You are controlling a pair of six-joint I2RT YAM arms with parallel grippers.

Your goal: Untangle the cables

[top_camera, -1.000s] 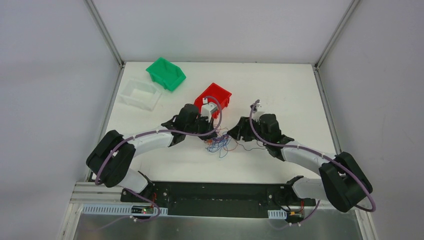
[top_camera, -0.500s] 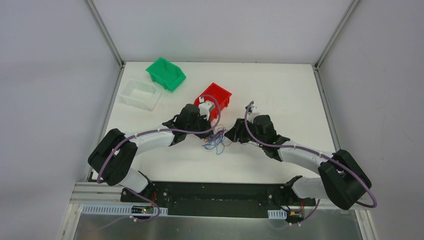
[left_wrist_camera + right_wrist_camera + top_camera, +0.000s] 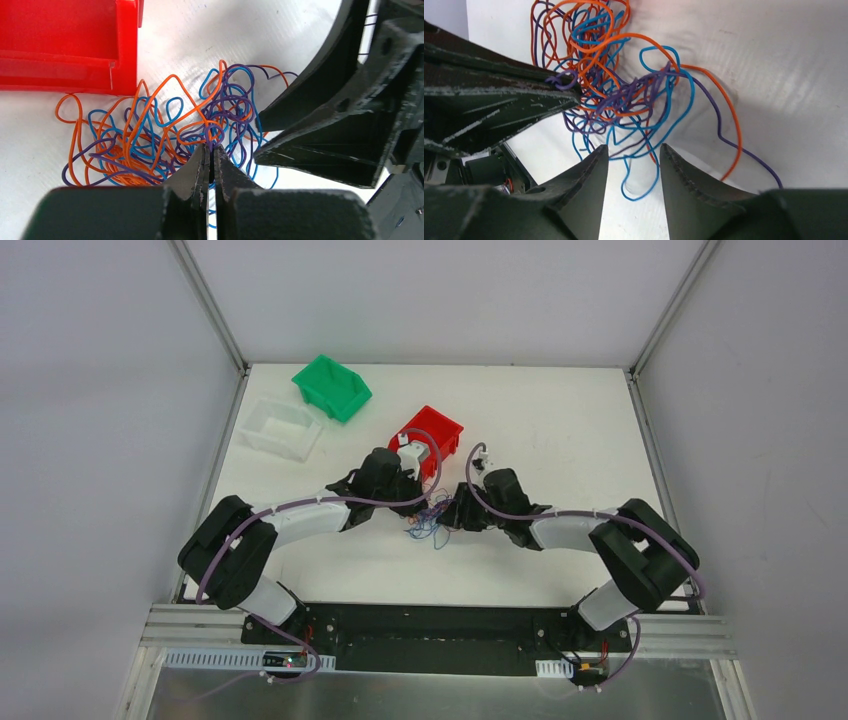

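Note:
The cables (image 3: 432, 521) are thin orange, blue and purple wires in one tangle on the white table, just in front of the red bin (image 3: 434, 434). My left gripper (image 3: 211, 149) is shut on a purple loop at the tangle's near edge (image 3: 165, 125). The right gripper (image 3: 633, 147) is open and low at the tangle's right side (image 3: 619, 85). A blue loop and a purple strand lie between its fingertips without being pinched. In the right wrist view the left gripper's tip (image 3: 566, 80) pinches the purple loop. The two grippers (image 3: 440, 510) nearly meet.
A green bin (image 3: 332, 387) and a clear bin (image 3: 280, 427) stand at the back left of the table. The red bin's front wall (image 3: 65, 75) is close behind the tangle. One orange and one purple strand trail off to the right (image 3: 734, 145).
The right arm has swung left up to the tangle, its jaws narrowing. The left gripper has drawn the tangle slightly back toward the red bin.

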